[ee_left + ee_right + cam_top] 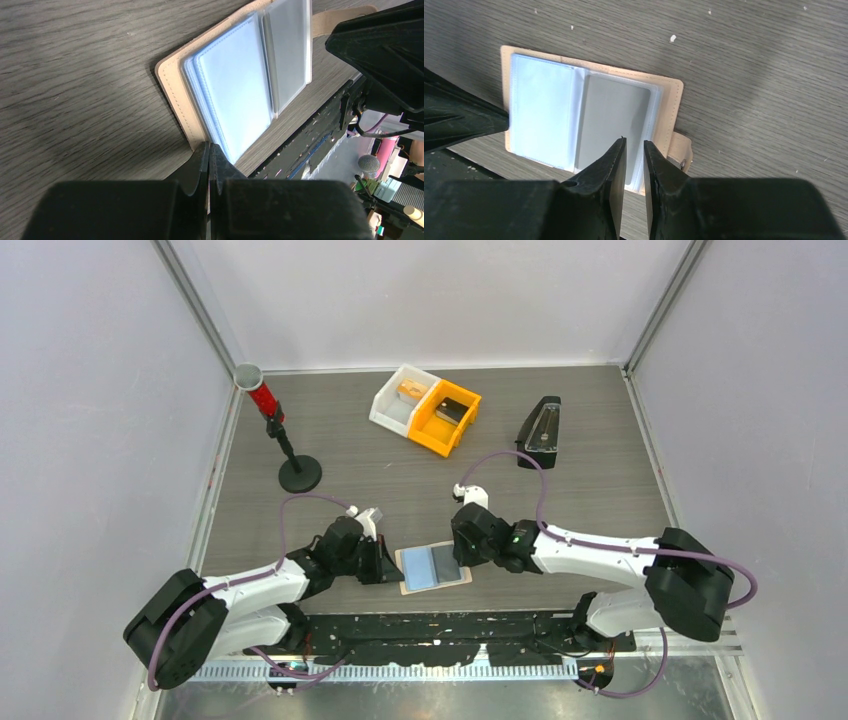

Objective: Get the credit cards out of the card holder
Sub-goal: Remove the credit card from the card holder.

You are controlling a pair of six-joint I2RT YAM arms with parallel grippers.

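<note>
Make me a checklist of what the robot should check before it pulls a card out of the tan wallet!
1. The card holder lies open and flat on the table: ok.
2. The left gripper is shut at the holder's edge: ok. Whether it really pins the holder down: cannot tell.
3. The right gripper is over the grey card, jaws a little apart: ok.
4. The grey card's edge is between the right fingers: cannot tell.
5. The cards are out of the holder: not ok. The grey card and the light blue card both sit in their sleeves.
</note>
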